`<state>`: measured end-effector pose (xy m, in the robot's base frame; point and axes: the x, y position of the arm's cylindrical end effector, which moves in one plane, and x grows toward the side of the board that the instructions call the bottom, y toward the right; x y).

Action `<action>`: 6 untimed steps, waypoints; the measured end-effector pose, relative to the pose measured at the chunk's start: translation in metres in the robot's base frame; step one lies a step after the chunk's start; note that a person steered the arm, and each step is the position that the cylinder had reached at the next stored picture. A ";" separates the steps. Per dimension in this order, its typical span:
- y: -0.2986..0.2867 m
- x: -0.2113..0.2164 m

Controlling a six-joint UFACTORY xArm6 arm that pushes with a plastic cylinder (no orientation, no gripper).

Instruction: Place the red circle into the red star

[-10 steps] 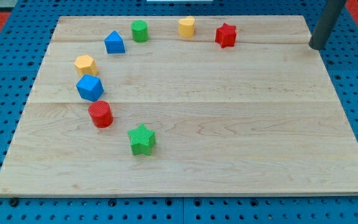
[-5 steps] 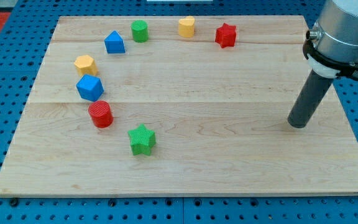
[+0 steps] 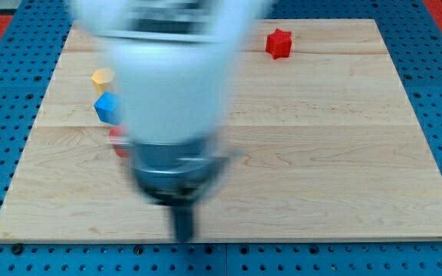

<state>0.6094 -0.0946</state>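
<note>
The arm is a large motion-blurred shape across the view's left-centre, covering much of the board. My tip (image 3: 183,238) is at the board's bottom edge, below where the green star stood. The red circle (image 3: 116,139) shows only as a sliver at the arm's left edge, above and left of my tip. The red star (image 3: 279,43) sits in full view near the view's top, right of centre, far from my tip.
A yellow block (image 3: 103,77) and a blue block (image 3: 107,107) show at the view's left, beside the arm. The green star, green cylinder, blue house block and second yellow block are hidden behind the arm. The wooden board (image 3: 344,153) lies on a blue pegboard.
The arm has swept fast from the board's right side to the left-centre bottom. It now hides several blocks. No visible block has moved.
</note>
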 end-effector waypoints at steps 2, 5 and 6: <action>-0.070 -0.127; 0.114 -0.153; 0.173 -0.155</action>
<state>0.4543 0.0787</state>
